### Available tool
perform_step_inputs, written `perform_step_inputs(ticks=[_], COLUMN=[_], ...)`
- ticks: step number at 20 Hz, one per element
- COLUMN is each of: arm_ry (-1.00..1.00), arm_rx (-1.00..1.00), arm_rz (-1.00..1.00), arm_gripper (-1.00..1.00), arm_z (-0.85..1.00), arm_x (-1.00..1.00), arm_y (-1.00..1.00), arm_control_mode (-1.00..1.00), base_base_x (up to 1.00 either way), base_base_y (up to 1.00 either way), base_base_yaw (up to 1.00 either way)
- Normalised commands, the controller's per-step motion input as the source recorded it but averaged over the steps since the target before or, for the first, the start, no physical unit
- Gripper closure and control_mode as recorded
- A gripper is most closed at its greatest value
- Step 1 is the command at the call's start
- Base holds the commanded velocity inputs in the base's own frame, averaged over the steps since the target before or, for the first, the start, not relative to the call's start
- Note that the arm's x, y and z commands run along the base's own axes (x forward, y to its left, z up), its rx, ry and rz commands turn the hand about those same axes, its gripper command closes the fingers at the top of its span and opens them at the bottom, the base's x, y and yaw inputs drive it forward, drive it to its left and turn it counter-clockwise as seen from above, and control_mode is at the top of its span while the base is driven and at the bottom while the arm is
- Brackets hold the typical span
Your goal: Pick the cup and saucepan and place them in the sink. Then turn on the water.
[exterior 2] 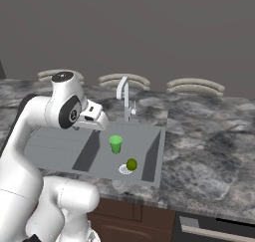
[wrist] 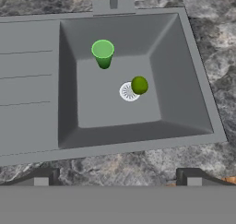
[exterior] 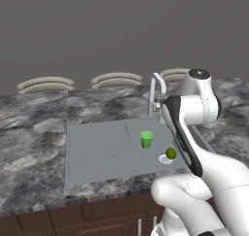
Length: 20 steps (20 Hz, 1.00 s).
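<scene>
Claw (wrist: 117, 181) fingers are seen spread well apart at the 6 o'clock edge of the hand view, nothing held between them, poised high above the sink (wrist: 27, 80). From the left, the flat ribbed drainboard is met first, then the recessed basin. Within the basin the cup (wrist: 103, 53) is stood upright toward 11 o'clock, already set down inside, so that part of the task is judged done. Just right of it, a yellow-green ball (wrist: 139, 85) is found touching the round drain (wrist: 128, 91), toward the 2 o'clock side of it. The faucet (exterior 2: 124, 99) is placed at 12 o'clock behind the basin, its spout curved over it. The saucepan cannot be located. Marbled worktop (wrist: 216, 43) is spread round the sink. Nothing is seen to block the basin, though the ball may be struck by a pot lowered there.
</scene>
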Motion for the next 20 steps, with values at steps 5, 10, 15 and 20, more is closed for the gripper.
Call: perform_step_inputs(ticks=[5, 10, 15, 20], arm_ry=[0.00, 0.00, 0.00, 0.00], arm_rx=[0.00, 0.00, 0.00, 0.00], arm_rz=[0.00, 0.00, 0.00, 0.00], arm_gripper=[-1.00, -1.00, -1.00, -1.00], arm_z=[0.00, 0.00, 0.00, 0.00], arm_x=[0.00, 0.00, 0.00, 0.00], arm_y=[0.00, 0.00, 0.00, 0.00], arm_control_mode=[-1.00, -1.00, -1.00, -1.00], base_base_x=[0.00, 0.00, 0.00, 0.00], base_base_y=[0.00, 0.00, 0.00, 0.00], base_base_yaw=[0.00, 0.00, 0.00, 0.00])
